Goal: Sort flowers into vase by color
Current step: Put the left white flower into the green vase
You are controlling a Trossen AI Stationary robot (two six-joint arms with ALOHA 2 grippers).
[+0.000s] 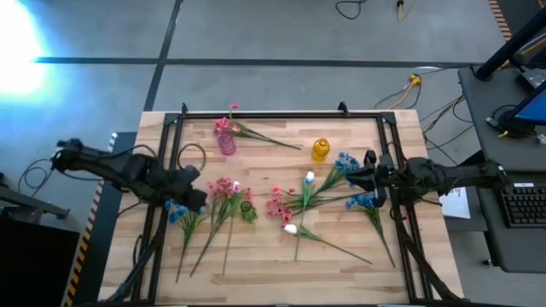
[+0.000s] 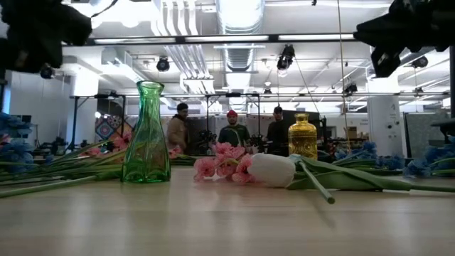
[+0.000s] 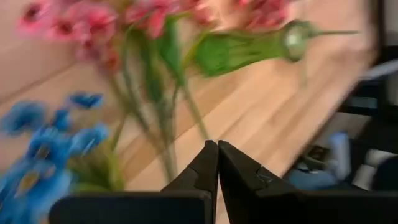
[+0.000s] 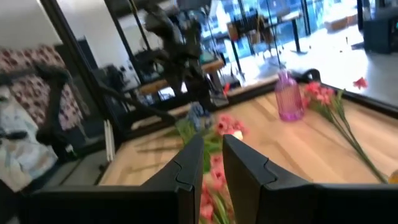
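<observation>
Sprigs lie flat on the wooden table (image 1: 256,256). A blue bunch (image 1: 177,211) and a pink bunch (image 1: 226,188) lie at the left, beside an upright green vase (image 1: 247,209). Pink (image 1: 277,203), white (image 1: 290,228) and blue (image 1: 367,202) sprigs lie right of the middle. One pink sprig (image 1: 256,134) lies beside the pink vase (image 1: 226,141). My left gripper (image 1: 194,194) is shut and empty above the blue bunch (image 3: 43,149). My right gripper (image 1: 354,177) hovers over the right-hand blue blossoms, its fingers a narrow gap apart (image 4: 211,143), and holds nothing.
A yellow vase (image 1: 321,150) stands at the far right of the middle. A black frame (image 1: 281,113) runs along the table's far edge and sides. Bare wood lies along the near edge. People stand in the room beyond the table (image 2: 231,131).
</observation>
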